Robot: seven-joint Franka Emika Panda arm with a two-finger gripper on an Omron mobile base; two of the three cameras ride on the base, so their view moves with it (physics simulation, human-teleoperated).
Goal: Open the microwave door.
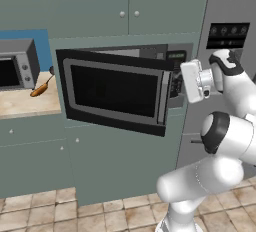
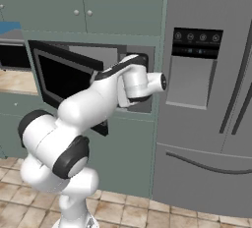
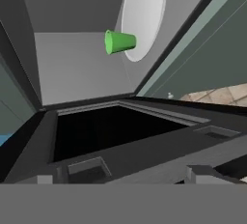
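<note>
Showing: a simulated kitchen from two base cameras and one hand camera, with the microwave door standing partly open.
Microwave [image 1: 150,53]: built into teal cabinetry, centre of the left base view; its keypad panel with a small green display [image 1: 176,55] sits at the upper right of the opening, just left of the robot's hand.
Microwave door [image 1: 115,91]: black panel with a grey rounded frame around a dark window; swung outward from its left edge, so its right edge with the vertical grey bar handle [image 1: 163,97] stands away from the cabinet front. In the right base view the door [image 2: 59,74] appears at centre left, partly behind the arm.
Cavity: pale grey interior [image 3: 82,68] visible in the upper half of the hand view, past the door's hinged edge, which crosses the middle of that view.
Turntable [image 3: 144,15]: white disc at the top centre of the hand view.
Green cup [image 3: 119,42]: rests on the turntable, upper centre of the hand view.
Gripper [image 1: 175,83]: at centre right of the left base view, beside the door's handle edge; fingers spread wide, with two dark tips [image 3: 87,170] at the bottom of the hand view and nothing between them.
Toaster oven [image 1: 17,65]: grey, on the counter [image 1: 25,106] at upper left of the left base view.
Refrigerator [image 2: 206,99]: grey, right half of the right base view.
</note>
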